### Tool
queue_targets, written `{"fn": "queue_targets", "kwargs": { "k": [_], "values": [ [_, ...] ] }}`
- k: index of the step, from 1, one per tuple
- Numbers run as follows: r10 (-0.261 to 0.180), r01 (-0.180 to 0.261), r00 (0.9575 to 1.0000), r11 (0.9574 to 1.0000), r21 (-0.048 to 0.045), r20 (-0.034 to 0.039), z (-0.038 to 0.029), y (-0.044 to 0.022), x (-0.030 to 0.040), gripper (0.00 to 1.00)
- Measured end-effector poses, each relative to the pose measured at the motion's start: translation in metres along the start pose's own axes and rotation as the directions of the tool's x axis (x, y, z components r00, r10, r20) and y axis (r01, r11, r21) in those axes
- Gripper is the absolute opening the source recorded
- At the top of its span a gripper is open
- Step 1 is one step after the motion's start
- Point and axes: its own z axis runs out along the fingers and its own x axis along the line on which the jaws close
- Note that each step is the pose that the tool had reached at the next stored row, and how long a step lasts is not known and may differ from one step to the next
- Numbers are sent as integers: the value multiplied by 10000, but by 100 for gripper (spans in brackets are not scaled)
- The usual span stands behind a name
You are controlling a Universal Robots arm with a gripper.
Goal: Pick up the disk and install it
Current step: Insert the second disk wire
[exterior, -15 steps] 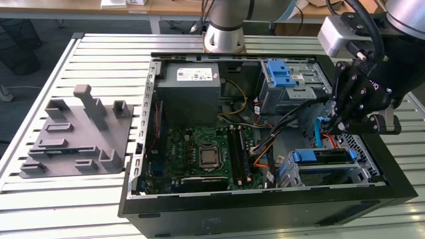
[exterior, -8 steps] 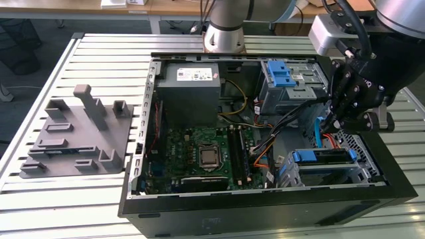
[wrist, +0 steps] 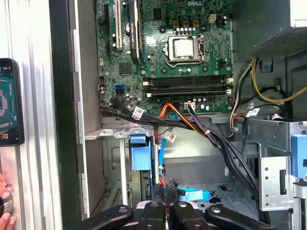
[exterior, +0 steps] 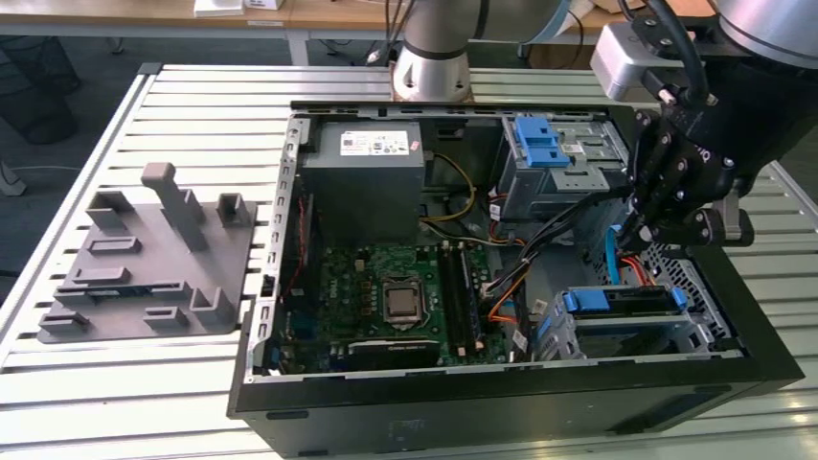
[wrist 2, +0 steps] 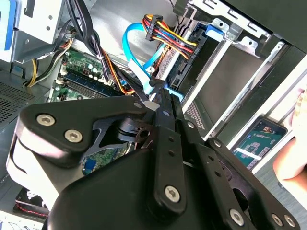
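Disk (exterior: 620, 301): sits in the lower drive bay (exterior: 715, 331) of the open computer case (exterior: 511, 402), at the exterior view's right, with its blue carrier (wrist: 140, 152) facing the motherboard (exterior: 390, 297).
Gripper (exterior: 635, 230): hangs inside the case just above that bay, among the cables (wrist 2: 158, 28).
Fingers (wrist 2: 168, 115): drawn together to a narrow line, with no disk between them.
Handling: probably dense, rigid and sensitive to shock, with smooth metal faces.
Hold: best taken by the carrier's long plastic edges, away from the connectors.
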Motion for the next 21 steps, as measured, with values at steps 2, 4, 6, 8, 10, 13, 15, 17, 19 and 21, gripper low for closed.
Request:
{"fn": "queue_targets", "kwargs": {
  "k": [2, 4, 6, 8, 10, 13, 15, 17, 19, 21],
  "values": [
    [0, 0, 10000, 10000, 2, 1, 0, 1, -1, 16],
    [1, -1, 10000, 10000, 48, 3, 0, 14, -2, 16],
    [0, 0, 10000, 9999, 126, 9, -2, 32, -5, 16],
    [-1, 1, 10000, 9998, 175, 12, -13, 33, -19, 16],
    [-2, 1, 10000, 9998, 212, 15, -31, 34, -35, 16],
    [-1, 1, 10000, 9996, 283, 22, -52, 37, -57, 16],
    [-2, 1, 10000, 9995, 316, 16, -61, 42, -70, 16],
    [-3, 3, 10000, 9994, 345, -4, -65, 46, -89, 16],
    [-4, 5, 10000, 9994, 358, -33, -65, 49, -111, 16],
    [-5, 6, 10000, 9994, 358, -34, -65, 49, -111, 16]
  ]
}}
